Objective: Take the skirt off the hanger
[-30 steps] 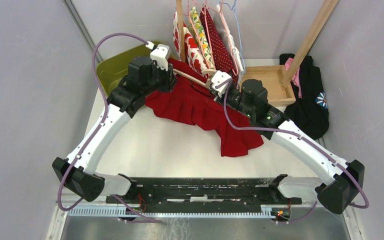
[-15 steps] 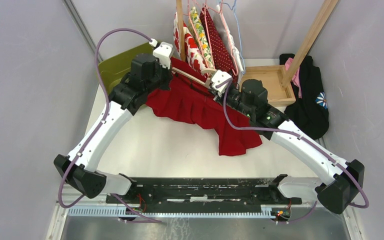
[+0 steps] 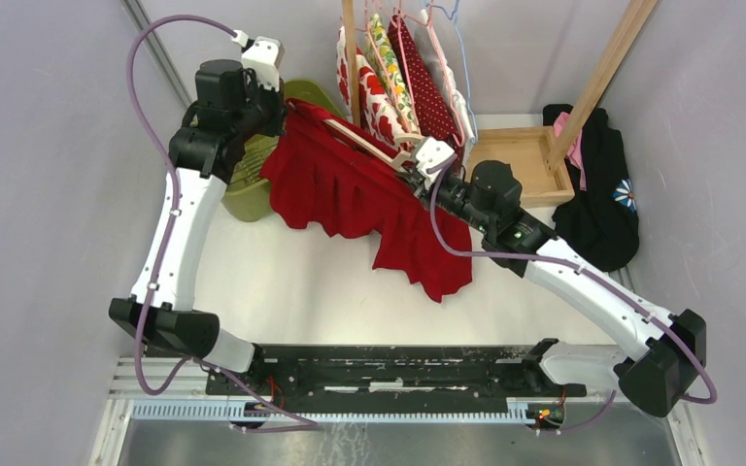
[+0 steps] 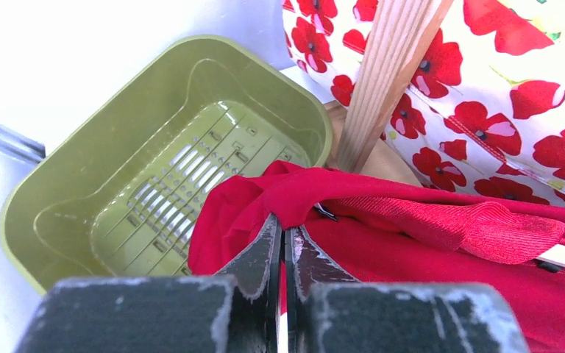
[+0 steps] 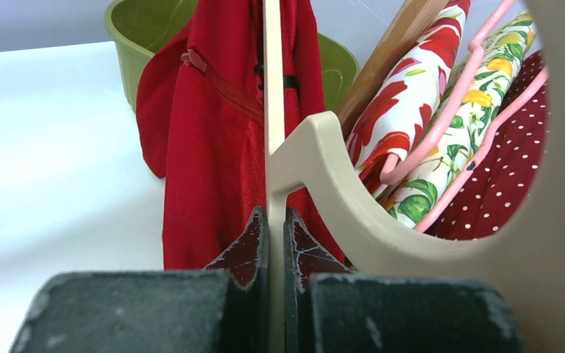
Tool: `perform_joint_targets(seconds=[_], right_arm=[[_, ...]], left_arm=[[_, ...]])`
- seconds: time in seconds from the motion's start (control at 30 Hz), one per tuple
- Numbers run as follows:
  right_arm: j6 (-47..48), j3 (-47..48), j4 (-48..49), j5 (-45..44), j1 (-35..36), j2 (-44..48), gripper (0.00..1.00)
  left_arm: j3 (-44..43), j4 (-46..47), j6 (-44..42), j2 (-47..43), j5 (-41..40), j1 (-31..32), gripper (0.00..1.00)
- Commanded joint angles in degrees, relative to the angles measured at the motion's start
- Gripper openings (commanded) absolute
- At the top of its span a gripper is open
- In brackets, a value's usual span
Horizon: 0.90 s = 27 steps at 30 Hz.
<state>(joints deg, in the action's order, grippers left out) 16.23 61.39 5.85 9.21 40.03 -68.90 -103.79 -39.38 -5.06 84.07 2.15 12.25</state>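
Red cloth nearest: the skirt (image 3: 350, 189) droops with its hem toward the arm bases over the white table (image 3: 282, 282), while its top edge is strung up along the hanger (image 5: 273, 147). The right gripper (image 5: 272, 220) is clamped on the hanger's thin flat bar near the hook end, jaws almost meeting on it. Further out, the left gripper (image 4: 283, 232) is pinched closed on a fold of the waistband, just above the green basket (image 4: 66, 176). A poppy-print garment (image 4: 530, 95) hangs on the rack behind. My read of the step: peeling the waistband off the hanger's left end while the right arm anchors it. A small black clip (image 5: 288, 81) seems to grip the band, so the next move likely needs a steady pull outward along the bar.
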Motion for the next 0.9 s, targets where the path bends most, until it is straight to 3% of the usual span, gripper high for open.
perform_joint_targets(seconds=[0.0,0.3,0.67,0.87], right_arm=[[-0.5,-1.6,-2.9,-1.0,-0.9,4.7,0.01],[1.0,0.9,-5.7,-2.9,-0.9,8.1,0.01],[6.4,15.6,-2.4,-2.5,-0.9,1.7,0.01],[2.7,18.6,2.9,0.4,-0.9,-4.6,0.01]], left_arm=[[-5.8,8.5,-6.9,3.1,-9.8,-6.5,0.03],[-5.6,10.2,-5.9,10.4,-4.1,-8.9,0.03],[9.2,14.4,-4.6,5.2,-2.4,-10.2,0.03],[13.0,15.7,1.1,0.5,2.4,-9.7,0.03]])
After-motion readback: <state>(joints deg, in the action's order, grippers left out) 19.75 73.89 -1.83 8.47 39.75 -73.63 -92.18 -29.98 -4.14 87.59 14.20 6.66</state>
